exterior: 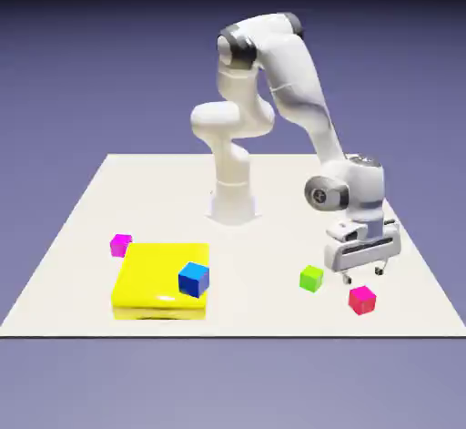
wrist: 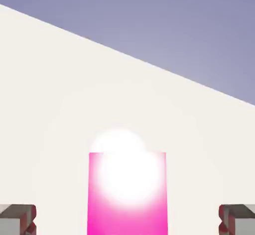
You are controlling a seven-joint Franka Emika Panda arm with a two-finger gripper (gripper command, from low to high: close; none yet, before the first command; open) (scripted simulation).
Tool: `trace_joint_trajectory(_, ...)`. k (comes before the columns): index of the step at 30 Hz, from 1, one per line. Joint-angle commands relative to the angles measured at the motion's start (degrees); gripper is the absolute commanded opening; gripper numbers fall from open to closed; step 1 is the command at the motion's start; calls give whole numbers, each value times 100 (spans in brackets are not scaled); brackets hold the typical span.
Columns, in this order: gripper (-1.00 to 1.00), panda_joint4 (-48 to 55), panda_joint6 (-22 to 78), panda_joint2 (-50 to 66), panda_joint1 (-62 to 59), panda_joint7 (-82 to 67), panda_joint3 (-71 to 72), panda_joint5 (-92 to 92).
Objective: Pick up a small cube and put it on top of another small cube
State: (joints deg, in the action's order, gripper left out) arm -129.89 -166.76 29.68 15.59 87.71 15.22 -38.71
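Note:
The small crimson cube (exterior: 362,300) rests on the table near its front edge, at the exterior view's right. My gripper (exterior: 361,274) hangs just above and behind it, open, with its fingers spread wide. In the hand view the same cube (wrist: 127,194) fills the bottom middle with a bright glare on its face. The two grey fingertips (wrist: 17,219) stand far out on either side and do not touch it. The small lime-green cube (exterior: 311,278) sits on the table a short way toward the exterior view's left of the crimson one, apart from the gripper.
A flat yellow slab (exterior: 162,279) lies at the front left with a blue cube (exterior: 193,279) on its right part. A purplish magenta cube (exterior: 120,245) sits by the slab's far left corner. The robot's base (exterior: 233,201) stands at the table's middle back.

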Motion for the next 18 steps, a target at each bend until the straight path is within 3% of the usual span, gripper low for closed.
trace_joint_trajectory(1, 0, 109, -118, 208, 158, 127, -190, -144)
trace_joint_trajectory(3, 0, 241, -260, 458, 348, 281, -418, -318)
trace_joint_trajectory(4, -100, 241, -260, 458, 348, 281, -418, -318)
trace_joint_trajectory(10, -100, -304, 329, -579, -440, -355, 528, 402)
trace_joint_trajectory(18, -100, -1101, 987, -2240, -1549, -1745, -608, 2051)
